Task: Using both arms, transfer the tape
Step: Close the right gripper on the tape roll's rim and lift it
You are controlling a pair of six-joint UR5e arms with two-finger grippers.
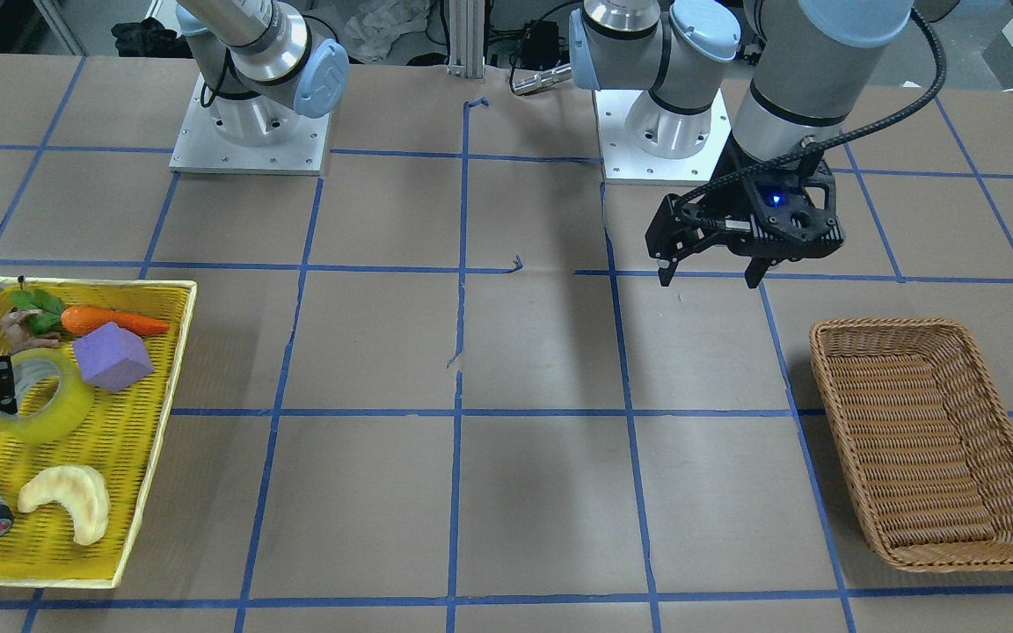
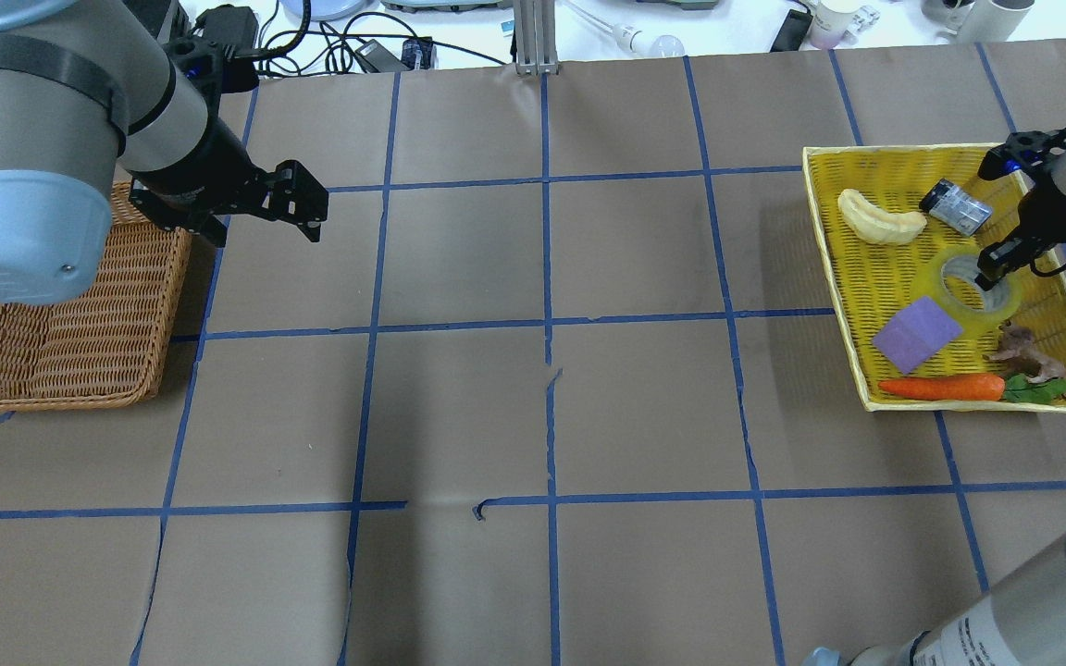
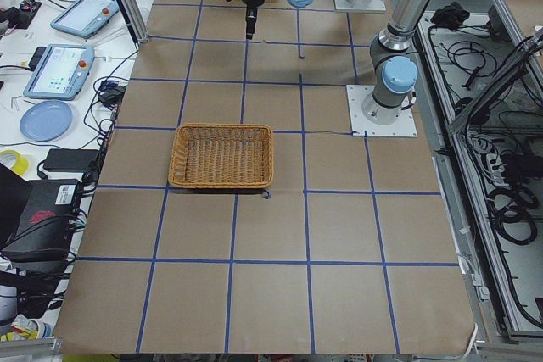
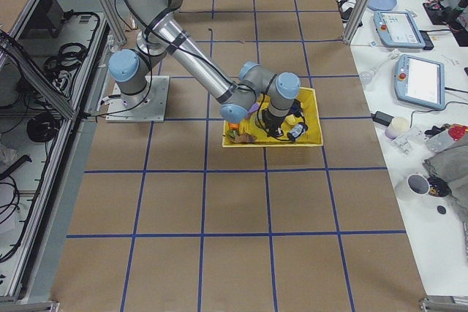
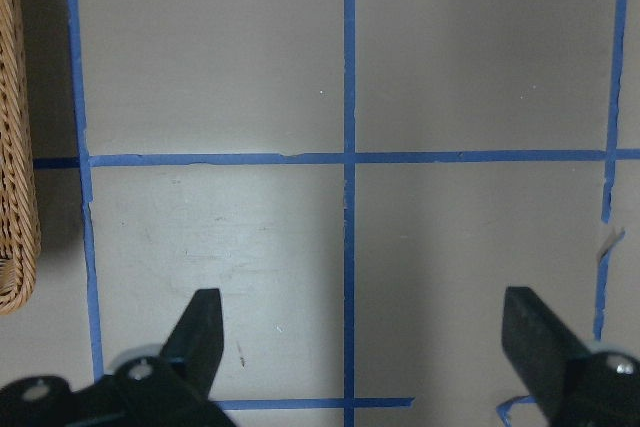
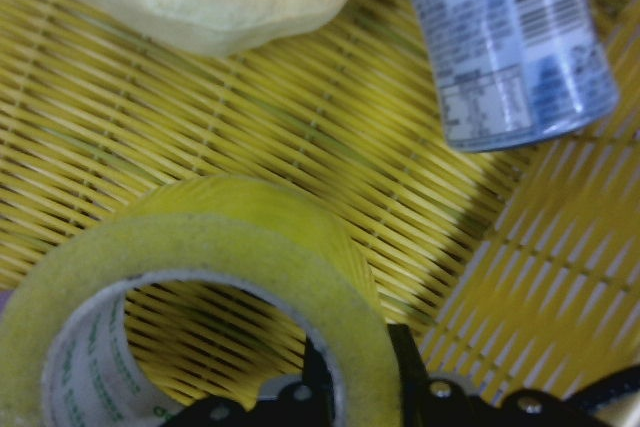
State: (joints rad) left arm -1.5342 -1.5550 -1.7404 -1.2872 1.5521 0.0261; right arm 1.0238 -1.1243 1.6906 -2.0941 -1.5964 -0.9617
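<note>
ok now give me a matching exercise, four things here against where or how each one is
1 tape
2 left gripper
3 wicker basket
4 carrot

a open, above the bare table
b lying ungripped in the yellow tray
c wall pinched by the right gripper
d on the table, far from the tray

Pairs: 1-c, 2-a, 3-d, 4-b

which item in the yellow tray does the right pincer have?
The tape: the right pincer clamps its wall, one finger inside the ring. The carrot, purple block, croissant and can lie free.
</note>
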